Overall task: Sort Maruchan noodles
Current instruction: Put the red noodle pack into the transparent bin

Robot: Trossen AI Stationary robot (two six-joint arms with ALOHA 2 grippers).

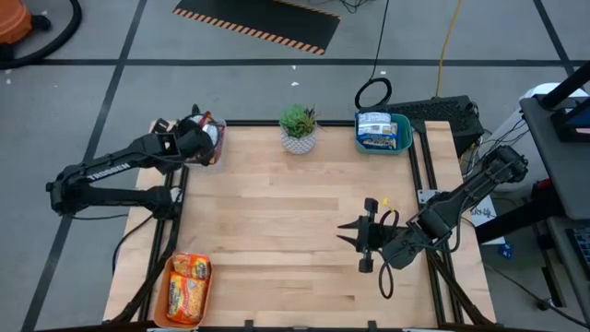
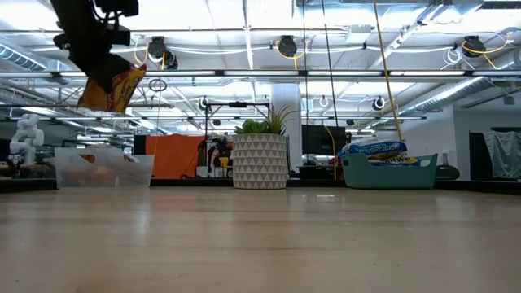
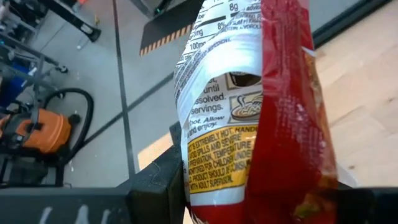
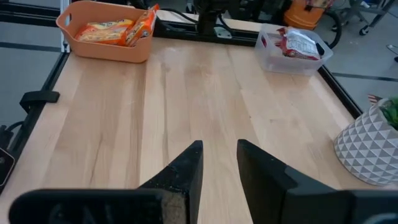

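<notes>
My left tool [image 1: 205, 138] hangs over the desk's far left corner with a red-and-silver plastic noodle packet [image 3: 261, 106] pinched in it.

The pale wooden desk [image 1: 277, 240] lies bare across its whole middle, with things only at its edges: a clear plastic tray [image 4: 292, 53] under my left tool holding red packets, an orange plastic tray [image 1: 187, 288] at the near left corner holding orange-yellow packets, a teal plastic tray [image 1: 383, 134] at the far right holding blue-white packets, and a small green plant in a white patterned pot [image 1: 298, 129] at the far edge between them. My right tool [image 1: 361, 236] is held raised near the right edge, fingers a narrow gap apart, holding nothing.
</notes>
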